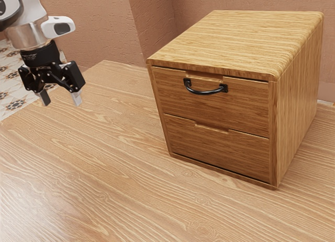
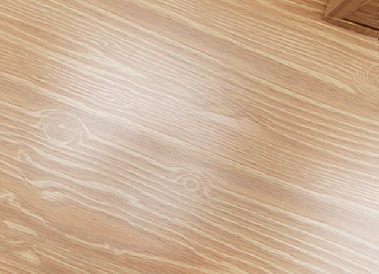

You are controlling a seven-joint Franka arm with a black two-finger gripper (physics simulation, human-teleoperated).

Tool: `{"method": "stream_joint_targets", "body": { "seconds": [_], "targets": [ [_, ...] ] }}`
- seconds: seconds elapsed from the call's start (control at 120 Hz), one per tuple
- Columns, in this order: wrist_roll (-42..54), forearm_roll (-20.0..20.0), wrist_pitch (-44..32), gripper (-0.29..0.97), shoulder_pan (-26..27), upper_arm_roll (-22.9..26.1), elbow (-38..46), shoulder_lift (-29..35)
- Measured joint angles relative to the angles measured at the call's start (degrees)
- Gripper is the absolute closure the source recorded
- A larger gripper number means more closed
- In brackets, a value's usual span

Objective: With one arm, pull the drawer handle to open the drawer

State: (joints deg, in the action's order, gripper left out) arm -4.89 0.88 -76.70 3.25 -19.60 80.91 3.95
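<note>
A wooden cabinet (image 1: 246, 90) with two drawers stands on the table at the exterior view's right. Its upper drawer (image 1: 214, 103) carries a black curved handle (image 1: 204, 88) near its top edge; the lower drawer (image 1: 217, 145) has only a notch. Both drawer fronts sit flush with the cabinet. My gripper (image 1: 60, 100) hangs above the table at the exterior view's far left, well apart from the cabinet, fingers pointing down, open with nothing between them. In the wrist view a bottom corner of the cabinet (image 2: 350, 10) shows beyond bare wood.
The wooden table (image 1: 104, 174) stretches wide between my hand and the cabinet. A patterned tile floor (image 1: 10, 90) lies behind my arm at the exterior view's left. Brown walls (image 1: 104, 22) stand behind the table.
</note>
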Motion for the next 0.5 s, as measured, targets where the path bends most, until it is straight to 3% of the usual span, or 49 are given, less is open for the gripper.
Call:
{"method": "stream_joint_targets", "body": {
  "seconds": [0.183, 0.233, 0.325, 0.417, 0.5],
  "targets": [
    [-0.34, -0.06, 0.13, 0.0, 0.04, 0.0, -0.62, -0.13],
    [-0.45, -0.07, 1.6, 0.0, 0.13, 0.25, -9.62, 0.25],
    [-0.65, 0.0, 4.71, 0.0, -0.85, 6.41, -19.74, 1.5],
    [-0.84, -0.04, 6.57, 0.0, 2.35, 9.78, -21.52, 0.77],
    [-0.98, -0.13, 7.69, 0.0, 2.12, 10.64, -21.12, 0.43]
  ]
}}
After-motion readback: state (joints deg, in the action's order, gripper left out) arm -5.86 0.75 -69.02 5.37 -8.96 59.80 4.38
